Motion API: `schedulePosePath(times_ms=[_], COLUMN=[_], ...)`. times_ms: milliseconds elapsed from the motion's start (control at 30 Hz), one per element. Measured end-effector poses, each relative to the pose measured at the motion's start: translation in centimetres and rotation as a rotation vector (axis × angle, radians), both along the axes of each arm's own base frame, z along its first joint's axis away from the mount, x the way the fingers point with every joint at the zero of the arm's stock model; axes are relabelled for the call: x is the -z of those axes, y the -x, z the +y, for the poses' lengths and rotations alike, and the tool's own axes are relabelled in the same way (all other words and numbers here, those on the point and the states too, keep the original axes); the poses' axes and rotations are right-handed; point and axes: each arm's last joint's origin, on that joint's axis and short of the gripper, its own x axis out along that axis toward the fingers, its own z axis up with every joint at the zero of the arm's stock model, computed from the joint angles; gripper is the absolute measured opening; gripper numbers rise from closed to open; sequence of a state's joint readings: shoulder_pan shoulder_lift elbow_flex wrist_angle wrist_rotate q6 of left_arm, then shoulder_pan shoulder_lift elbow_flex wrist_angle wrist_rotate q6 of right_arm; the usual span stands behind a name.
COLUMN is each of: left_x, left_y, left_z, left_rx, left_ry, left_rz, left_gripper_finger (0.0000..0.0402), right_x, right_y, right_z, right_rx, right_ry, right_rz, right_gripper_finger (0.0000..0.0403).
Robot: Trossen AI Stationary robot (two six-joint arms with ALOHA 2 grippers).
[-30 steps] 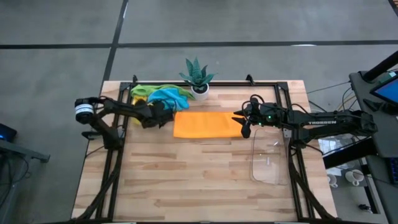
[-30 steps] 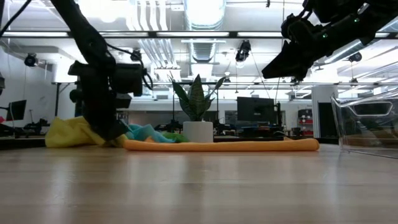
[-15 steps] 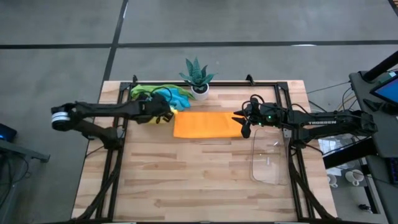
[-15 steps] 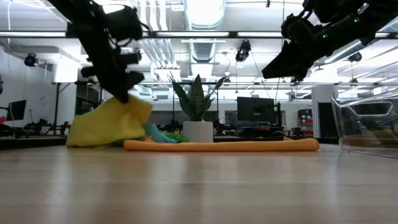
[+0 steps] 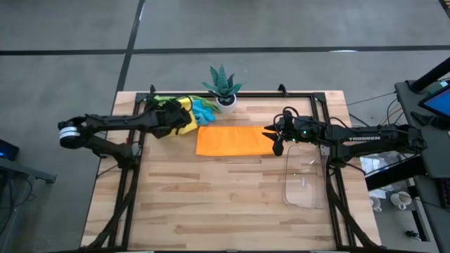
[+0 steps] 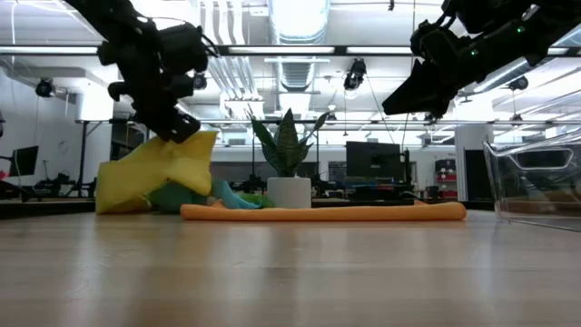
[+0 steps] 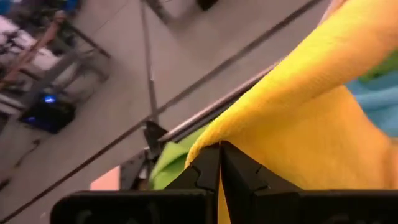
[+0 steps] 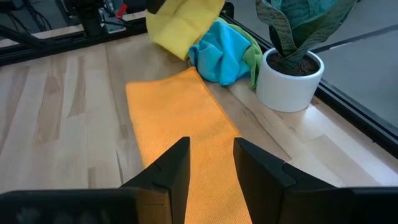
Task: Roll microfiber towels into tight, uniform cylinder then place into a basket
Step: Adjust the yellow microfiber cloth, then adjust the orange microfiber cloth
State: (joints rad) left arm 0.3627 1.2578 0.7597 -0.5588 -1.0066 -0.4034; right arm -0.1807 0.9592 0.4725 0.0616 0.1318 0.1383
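Progress: early. No towel rolled; basket [image 5: 305,184], clear plastic, at the table's right side near the right arm, holds no towel so far as the high view shows.

Orange towel [image 5: 234,140]: lies flat and spread at mid-table, unrolled, its near end below the right gripper.

Yellow towel [image 6: 172,168]: pinched at one corner by the left gripper [image 5: 171,118], whose fingers are pressed together on the cloth; the rest hangs down to the pile at the table's far left.

Light blue towel [image 8: 225,51] and green towel [image 8: 254,59]: crumpled together in the pile, just beside the potted plant [image 5: 224,86]. Untouched.

Right gripper [image 5: 278,135]: hovers over the right end of the orange towel, fingers apart, nothing between them.

Change from the earlier frames: a second ago the left gripper sat low in the pile; it has since risen, drawing part of the yellow towel up, its lower part still down at the pile. Right arm, orange towel and basket unchanged.

Remaining: spreading, rolling and binning of all four towels.
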Motion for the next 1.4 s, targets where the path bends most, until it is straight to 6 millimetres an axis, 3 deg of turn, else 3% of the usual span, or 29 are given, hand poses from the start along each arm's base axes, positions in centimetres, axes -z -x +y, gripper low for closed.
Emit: schedulePosePath(times_ms=[233, 400, 533, 733, 933, 1067, 1167, 1300, 1400], left_x=[2.4, 5.0, 5.8, 4.2, -0.3, -3.7, -4.7, -3.3, -0.9], left_y=[-0.8, -1.5, -2.3, -3.1, -3.7, -3.9, -4.4, -5.7, -6.6], left_z=[1.3, 2.6, 3.7, 5.5, 5.8, 4.6, 2.5, -1.4, -4.5], left_rx=[0.031, 0.011, 0.032, 0.068, 0.149, 0.354, 0.579, 0.713, 0.764], left_ry=[0.179, 0.208, 0.206, 0.207, 0.143, 0.217, 0.341, 0.423, 0.459], left_rz=[-0.010, 0.094, 0.135, 0.115, 0.040, -0.176, -0.315, -0.299, -0.218], left_gripper_finger=[0.0000, 0.0000, 0.0001, 0.0046, 0.0121, 0.0164, 0.0176, 0.0157, 0.0110], right_x=[0.0, 0.0, 0.0, 0.0, 0.0, 0.2, 0.2, 0.2, 0.3], right_y=[0.0, 0.0, 0.0, 0.0, 0.0, 0.1, 0.1, 0.1, 0.0], right_z=[0.0, 0.0, 0.0, 0.0, 0.0, 0.0, 0.0, 0.0, 0.0], right_rx=[0.000, 0.000, 0.001, 0.001, 0.001, 0.001, 0.002, 0.002, 0.021], right_ry=[0.000, -0.001, -0.003, -0.003, -0.004, -0.005, -0.005, -0.006, -0.046], right_rz=[0.001, 0.000, -0.001, -0.001, 0.003, 0.009, 0.009, 0.009, 0.001], right_gripper_finger=[0.0117, 0.0116, 0.0117, 0.0115, 0.0116, 0.0115, 0.0112, 0.0112, 0.0108])
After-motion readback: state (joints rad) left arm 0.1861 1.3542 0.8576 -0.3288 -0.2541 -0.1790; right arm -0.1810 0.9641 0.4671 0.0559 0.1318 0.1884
